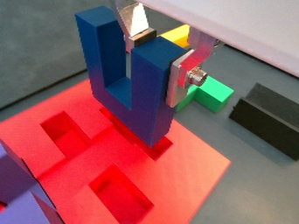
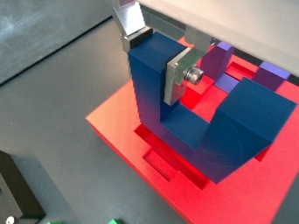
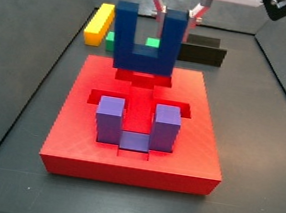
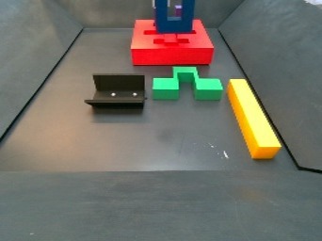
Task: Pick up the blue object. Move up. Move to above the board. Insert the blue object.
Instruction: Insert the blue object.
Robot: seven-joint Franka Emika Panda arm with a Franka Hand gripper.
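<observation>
The gripper (image 1: 162, 57) is shut on one prong of the dark blue U-shaped blue object (image 1: 105, 52), prongs up; its silver fingers (image 2: 176, 74) clamp that prong in both wrist views. The blue object (image 3: 126, 40) stands upright over the far end of the red board (image 3: 131, 162), with its base in the air above a cut-out recess. It is not yet seated. It shows in a side view (image 4: 174, 21) above the board (image 4: 170, 55). The gripper (image 3: 176, 10) is directly above it.
A purple U-shaped block (image 3: 109, 119) sits in the board's near recess. Beyond the board lie a green block (image 4: 186, 87), the dark fixture (image 4: 116, 92) and a long yellow bar (image 4: 251, 118). Dark bin walls surround the floor.
</observation>
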